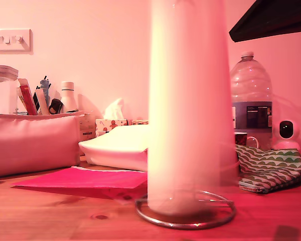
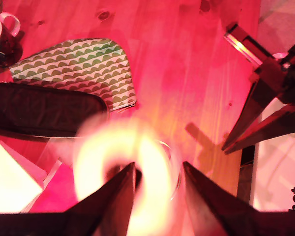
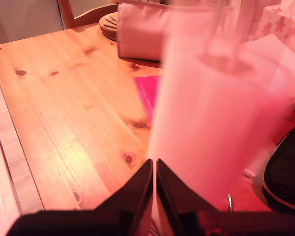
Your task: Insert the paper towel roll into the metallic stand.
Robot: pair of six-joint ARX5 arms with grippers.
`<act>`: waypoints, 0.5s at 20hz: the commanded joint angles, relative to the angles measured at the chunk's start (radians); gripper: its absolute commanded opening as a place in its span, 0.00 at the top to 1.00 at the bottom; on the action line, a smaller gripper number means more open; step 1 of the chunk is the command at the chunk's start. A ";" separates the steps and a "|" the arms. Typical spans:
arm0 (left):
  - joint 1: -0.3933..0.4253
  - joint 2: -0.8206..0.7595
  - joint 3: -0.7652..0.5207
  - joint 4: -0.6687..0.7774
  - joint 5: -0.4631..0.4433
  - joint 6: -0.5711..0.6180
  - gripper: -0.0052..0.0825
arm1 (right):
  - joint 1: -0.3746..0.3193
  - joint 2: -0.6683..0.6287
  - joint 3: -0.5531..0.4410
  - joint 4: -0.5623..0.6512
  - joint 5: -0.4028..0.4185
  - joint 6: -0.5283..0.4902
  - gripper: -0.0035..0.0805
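Item, foreground: the paper towel roll (image 1: 188,105), a fat white cylinder, motion-blurred, standing over the ring base of the metallic stand (image 1: 186,216) on the wooden table (image 1: 50,216). The roll's lower end appears to sit inside or just above the ring; the blur prevents telling which. The upright loop shows faintly through the smear.

Item: my first gripper (image 2: 157,196), seen from above, fingers parted, one inside the core and one outside, straddling the roll's wall. Whether they press it I cannot tell.

Item: my second gripper (image 3: 153,189), fingers together, holding nothing, beside the roll's flank near its lower part.

Handling note: the roll should probably descend straight, core centred on the loop, until its end meets the ring; a tilt risks snagging paper on wire or shifting the light stand.

Item, table: magenta paper sheet (image 1: 85,181); white folded stack (image 1: 118,148); scallop-patterned pouch (image 1: 271,168); mug (image 2: 2,37); padded pink case (image 1: 32,143).

Item, rear: water bottle (image 1: 251,100), tissue box (image 1: 112,120), small round camera (image 1: 287,130), wall switch (image 1: 11,40).
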 commanded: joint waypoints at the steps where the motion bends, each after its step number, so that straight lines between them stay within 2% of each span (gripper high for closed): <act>1: -0.010 -0.008 -0.007 0.009 0.008 -0.003 0.69 | 0.005 -0.002 -0.020 0.005 0.001 0.004 0.97; 5: -0.010 -0.009 -0.007 0.009 0.007 -0.003 0.84 | 0.005 -0.002 -0.020 0.005 0.001 0.004 0.97; 7: -0.010 -0.011 -0.006 0.010 0.003 -0.002 0.97 | 0.005 -0.002 -0.020 0.013 0.002 0.004 0.97; 10: -0.007 -0.028 -0.006 0.011 -0.026 -0.013 0.96 | 0.005 -0.002 -0.020 0.063 0.024 0.018 0.97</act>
